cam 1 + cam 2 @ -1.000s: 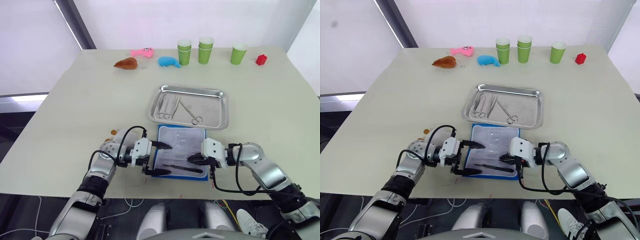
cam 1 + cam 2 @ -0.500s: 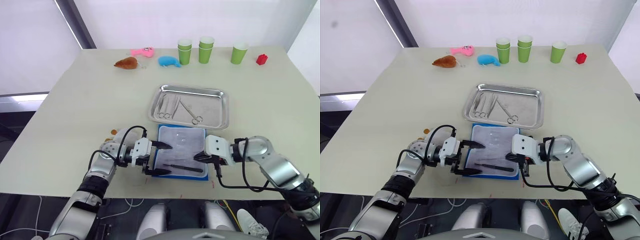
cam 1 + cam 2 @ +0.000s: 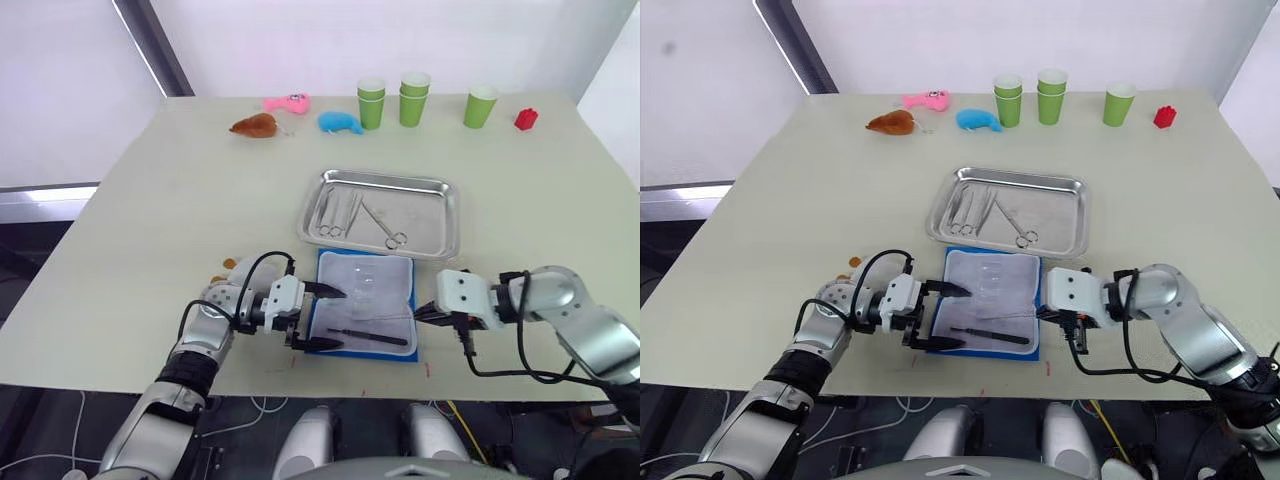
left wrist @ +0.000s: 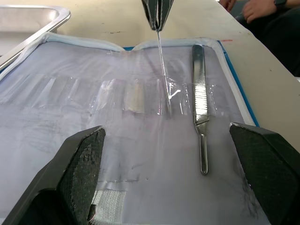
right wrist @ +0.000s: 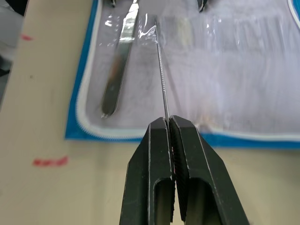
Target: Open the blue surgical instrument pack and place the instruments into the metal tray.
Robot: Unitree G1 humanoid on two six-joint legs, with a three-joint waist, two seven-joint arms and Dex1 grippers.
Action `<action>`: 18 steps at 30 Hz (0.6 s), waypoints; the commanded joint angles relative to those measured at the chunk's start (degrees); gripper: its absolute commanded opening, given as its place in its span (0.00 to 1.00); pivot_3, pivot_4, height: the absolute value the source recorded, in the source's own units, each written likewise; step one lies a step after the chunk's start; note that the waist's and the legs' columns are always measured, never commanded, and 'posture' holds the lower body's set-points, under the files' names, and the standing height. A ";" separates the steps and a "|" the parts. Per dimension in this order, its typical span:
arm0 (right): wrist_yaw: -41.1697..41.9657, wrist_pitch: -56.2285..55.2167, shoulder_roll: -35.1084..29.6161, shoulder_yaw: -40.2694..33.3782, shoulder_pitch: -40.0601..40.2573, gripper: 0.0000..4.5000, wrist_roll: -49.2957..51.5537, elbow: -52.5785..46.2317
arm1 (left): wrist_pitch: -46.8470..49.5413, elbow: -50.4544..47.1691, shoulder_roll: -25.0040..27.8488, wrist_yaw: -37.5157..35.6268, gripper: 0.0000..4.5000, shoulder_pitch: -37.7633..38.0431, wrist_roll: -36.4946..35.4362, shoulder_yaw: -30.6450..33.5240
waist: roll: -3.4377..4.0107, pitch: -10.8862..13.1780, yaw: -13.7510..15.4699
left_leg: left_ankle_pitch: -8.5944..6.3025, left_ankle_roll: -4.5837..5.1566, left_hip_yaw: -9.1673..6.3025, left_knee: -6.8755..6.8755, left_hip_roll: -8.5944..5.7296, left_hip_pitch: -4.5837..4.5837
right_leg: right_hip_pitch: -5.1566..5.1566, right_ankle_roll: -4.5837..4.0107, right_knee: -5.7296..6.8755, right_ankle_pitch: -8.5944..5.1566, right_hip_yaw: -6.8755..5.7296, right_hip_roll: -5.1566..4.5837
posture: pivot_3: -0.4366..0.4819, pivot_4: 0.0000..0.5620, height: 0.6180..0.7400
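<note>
The blue surgical instrument pack [image 3: 365, 300] lies open just in front of the metal tray [image 3: 449, 228], pale lining up. A flat dark instrument [image 3: 372, 336] rests on the lining near its front edge. Scissors [image 3: 386, 229] and forceps [image 3: 335, 212] lie in the tray. My left gripper [image 3: 322, 318] stands open at the pack's left edge, both fingers over the lining. At the pack's right edge my right gripper [image 5: 168, 123] is shut on a thin needle-like instrument [image 5: 161, 75], whose far tip still sits at the clear pocket strip [image 4: 136, 93].
Green cups [image 3: 412, 98], a red block [image 3: 525, 119], a blue whale toy [image 3: 340, 123], a pink toy [image 3: 285, 103] and a brown toy [image 3: 255, 126] line the table's far side. A small orange object [image 3: 228, 266] lies by my left forearm. A person's hands [image 4: 253, 8] show beyond the table's edge.
My right gripper has drawn back to the right, off the lining to the pack's right edge, pulling the thin instrument with it. The left gripper has stayed put.
</note>
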 commanded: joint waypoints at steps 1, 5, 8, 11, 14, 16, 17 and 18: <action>1.33 -3.90 -3.26 -5.98 2.37 0.01 2.18 -1.56 | 2.93 5.59 1.18 0.69 1.00 4.15 6.45 -3.57 | -0.03 0.02 0.08 | 0.00 0.00 -0.01 0.00 0.00 0.00 | 0.01 0.00 0.00 0.00 -0.02 -0.01 | 0.48 0.27 1.00; 2.59 -5.64 -5.60 -10.37 5.15 0.01 4.49 -1.14 | 3.04 5.18 1.26 0.64 1.00 4.47 6.38 -3.65 | -0.03 0.02 0.00 | 0.00 0.00 0.03 0.00 0.00 0.02 | 0.01 0.00 0.00 0.00 0.01 -0.01 | 0.48 0.27 1.00; 3.43 -5.83 -6.85 -13.20 6.88 0.01 6.35 -1.23 | 3.07 4.96 1.31 0.60 1.00 4.62 6.33 -3.65 | -0.03 0.02 0.00 | 0.00 0.00 0.03 0.00 0.01 0.01 | 0.01 0.01 -0.02 0.00 0.01 -0.01 | 0.48 0.27 1.00; 4.72 -7.07 -7.56 -16.56 8.18 0.01 8.72 -0.28 | 3.05 4.89 1.35 0.52 1.00 4.71 6.35 -3.70 | -0.03 0.02 0.00 | 0.00 0.00 0.04 0.00 0.00 0.00 | 0.01 0.01 -0.03 0.00 0.02 -0.02 | 0.48 0.27 1.00; 2.63 -4.25 -5.53 -19.07 7.38 0.01 12.07 0.38 | 2.98 5.15 1.31 0.45 1.00 4.57 6.38 -3.71 | -0.04 0.03 -0.02 | 0.00 0.00 0.06 0.00 0.01 0.00 | 0.02 0.01 -0.03 0.00 0.04 -0.02 | 0.48 0.27 1.00; -0.34 -1.64 -3.16 -19.52 6.08 0.01 13.50 0.63 | 2.97 5.24 1.25 0.45 1.00 4.52 6.39 -3.73 | -0.06 0.04 -0.02 | 0.00 0.00 0.05 0.00 0.01 0.01 | 0.02 0.00 -0.03 0.00 0.05 -0.01 | 0.48 0.27 1.00; -2.31 -0.15 -1.62 -19.46 5.13 0.01 13.84 0.91 | 2.98 5.29 1.21 0.47 1.00 4.46 6.41 -3.75 | -0.06 0.03 -0.03 | 0.00 0.00 0.06 0.00 0.01 0.01 | 0.02 0.00 -0.03 0.00 0.06 -0.01 | 0.48 0.27 1.00; -4.40 1.32 -0.05 -19.28 4.14 0.01 13.94 1.17 | 2.98 5.32 1.16 0.48 1.00 4.43 6.42 -3.76 | -0.05 0.04 -0.01 | 0.00 0.00 0.06 0.00 0.01 0.02 | 0.03 0.00 -0.03 0.00 0.07 -0.01 | 0.48 0.27 1.00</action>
